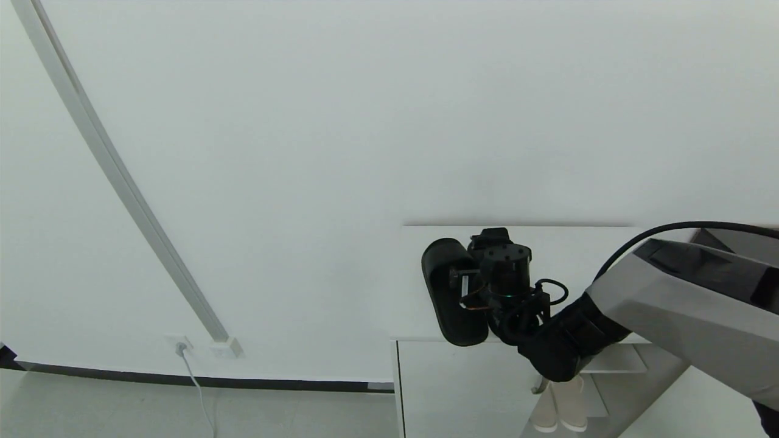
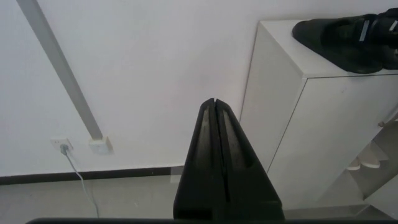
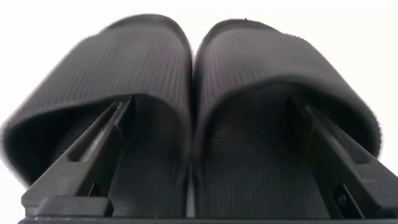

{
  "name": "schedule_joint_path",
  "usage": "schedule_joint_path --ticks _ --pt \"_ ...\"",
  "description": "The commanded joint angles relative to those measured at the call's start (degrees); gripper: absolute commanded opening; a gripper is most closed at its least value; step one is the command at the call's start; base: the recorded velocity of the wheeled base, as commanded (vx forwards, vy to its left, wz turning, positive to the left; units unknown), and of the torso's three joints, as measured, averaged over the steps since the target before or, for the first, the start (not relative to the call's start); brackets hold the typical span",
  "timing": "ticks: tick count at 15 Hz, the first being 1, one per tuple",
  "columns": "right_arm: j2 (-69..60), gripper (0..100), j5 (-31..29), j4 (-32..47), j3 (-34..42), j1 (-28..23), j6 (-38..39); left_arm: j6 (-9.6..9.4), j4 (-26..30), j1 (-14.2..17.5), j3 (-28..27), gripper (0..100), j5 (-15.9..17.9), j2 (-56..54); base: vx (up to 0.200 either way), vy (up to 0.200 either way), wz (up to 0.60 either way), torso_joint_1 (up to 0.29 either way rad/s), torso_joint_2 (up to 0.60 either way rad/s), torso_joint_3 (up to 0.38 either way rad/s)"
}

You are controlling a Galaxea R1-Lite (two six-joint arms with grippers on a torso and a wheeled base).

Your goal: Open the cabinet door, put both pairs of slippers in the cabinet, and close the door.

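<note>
Head view places the right hand (image 1: 467, 286) over the top of the white cabinet (image 1: 578, 243), its open fingers in the pair of black slippers (image 1: 443, 286). Part of the hand is hidden behind the slippers. In the right wrist view, one finger (image 3: 87, 162) lies tucked under each strap, and the two slippers (image 3: 155, 68) are pressed side by side. Whether the pair touches the cabinet top or hangs just above it cannot be told.

Lower down, the cabinet's right part stands open. A pair of white slippers (image 1: 563, 404) sits on a shelf there, partly covered by the arm.

Left wrist view shows the left hand (image 2: 214, 107) pressed together on nothing, well away from the cabinet (image 2: 280, 93). A wall socket (image 1: 179, 345) and a slanted conduit (image 1: 122, 176) are on the wall.
</note>
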State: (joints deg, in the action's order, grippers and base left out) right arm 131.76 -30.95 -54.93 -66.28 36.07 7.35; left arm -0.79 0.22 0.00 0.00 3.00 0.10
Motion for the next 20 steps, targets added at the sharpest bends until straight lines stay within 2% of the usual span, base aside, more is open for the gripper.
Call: schedule_joint_path --ticks 1,6,7,15,17,20 --pt "4.12 100 0.01 0.09 -4.65 -0.65 -0.58 0.00 0.04 0.00 0.00 0 -0.01 0.08 0.000 0.000 0.00 0.000 0.00 0.000" --pt "5.79 100 0.10 1.14 -7.99 -1.36 -0.93 -0.09 -0.04 0.00 0.00 0 -0.01 0.08 0.000 0.000 0.00 0.000 0.00 0.000" --pt "5.88 0 0.10 1.14 -7.99 -1.36 -0.93 -0.09 0.04 0.00 0.00 0 -0.01 0.08 0.000 0.000 0.00 0.000 0.00 0.000" --pt "4.21 0 0.01 0.88 -7.46 -1.18 -0.93 -0.09 -0.04 0.00 0.00 0 -0.01 0.08 0.000 0.000 0.00 0.000 0.00 0.000" --pt "-2.73 0 0.89 0.44 -1.22 -1.00 -0.93 0.00 0.04 0.00 0.00 0 -0.01 0.08 0.000 0.000 0.00 0.000 0.00 0.000" --pt "-13.37 0 8.98 0.35 10.56 -0.04 -3.22 -0.09 0.04 0.00 0.00 0 -0.01 0.08 0.000 0.000 0.00 0.000 0.00 0.000"
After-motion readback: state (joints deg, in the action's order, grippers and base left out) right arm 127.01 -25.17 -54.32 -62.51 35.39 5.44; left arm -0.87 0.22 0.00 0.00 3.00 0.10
